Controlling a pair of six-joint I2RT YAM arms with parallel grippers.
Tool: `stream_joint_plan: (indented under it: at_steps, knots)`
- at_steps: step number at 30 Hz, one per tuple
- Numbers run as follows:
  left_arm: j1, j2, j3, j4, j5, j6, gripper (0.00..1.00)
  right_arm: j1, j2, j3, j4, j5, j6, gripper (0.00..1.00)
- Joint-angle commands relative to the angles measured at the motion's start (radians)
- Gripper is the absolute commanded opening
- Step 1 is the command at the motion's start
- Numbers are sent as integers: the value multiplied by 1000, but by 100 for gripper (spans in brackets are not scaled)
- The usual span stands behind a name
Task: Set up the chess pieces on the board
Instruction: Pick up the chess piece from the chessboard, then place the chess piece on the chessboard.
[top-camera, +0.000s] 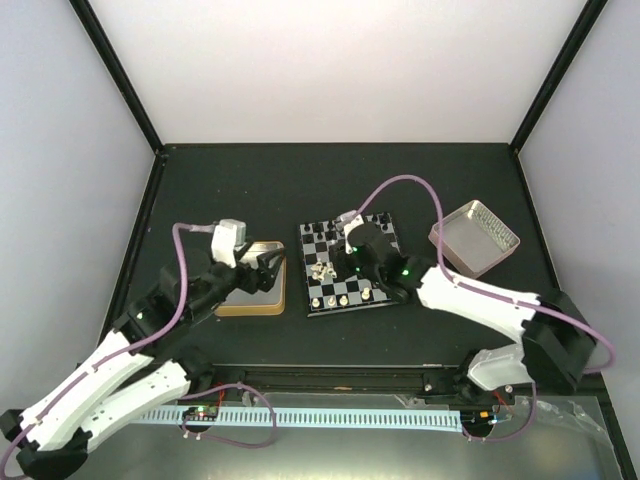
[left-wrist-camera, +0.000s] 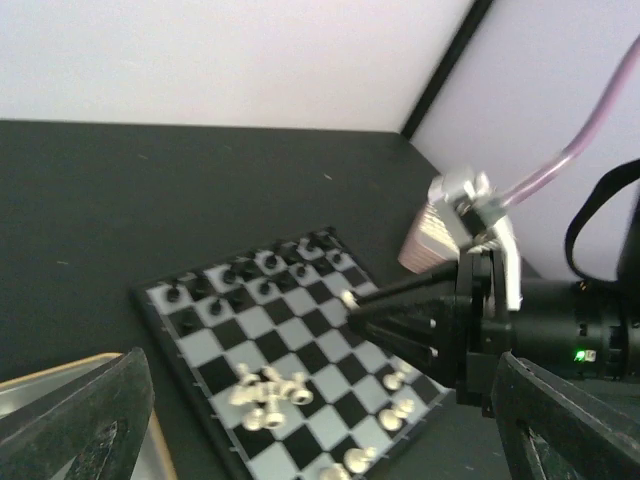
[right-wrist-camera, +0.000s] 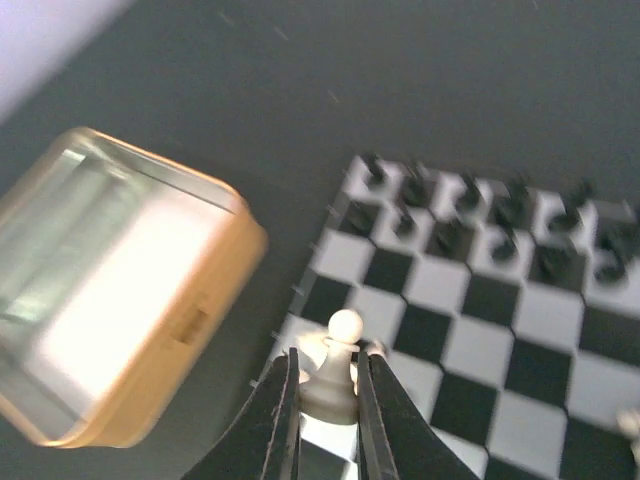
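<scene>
Beside board (top-camera: 318, 240) and gripped pawn (right-wrist-camera: 340, 368), gold-rimmed tray (top-camera: 250, 308).

The dark table (top-camera: 200, 190) is carrying three things, all lying flat on it. The board (top-camera: 318, 243) is sitting near the middle of the table, turned slightly askew to the table's edges. A gold-rimmed tin tray (top-camera: 250, 308) is lying just left of the board, close beside it but not touching. A pink-sided tray (top-camera: 475, 237) is resting to the right of the board, well apart from it and turned at an angle, nearer the table's right edge
</scene>
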Motion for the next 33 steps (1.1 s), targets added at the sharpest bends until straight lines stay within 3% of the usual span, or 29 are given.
stream_joint_plan:
  at_steps: [1, 10, 15, 23, 33]
  knots:
    - [9, 120, 138, 33, 211, -117, 95, 6, -143, -58, 292, -203, -266, 8]
    - [36, 267, 263, 15, 512, -203, 95, 5, -346, -151, 425, -547, -459, 9]
    - [69, 318, 270, 34, 649, -256, 77, 6, -396, -214, 498, -628, -547, 8]
    - [99, 337, 235, 114, 823, -316, 36, 6, -420, -239, 542, -620, -605, 7]
    - [140, 354, 166, 110, 848, -308, 45, 6, -402, -242, 572, -611, -600, 7]
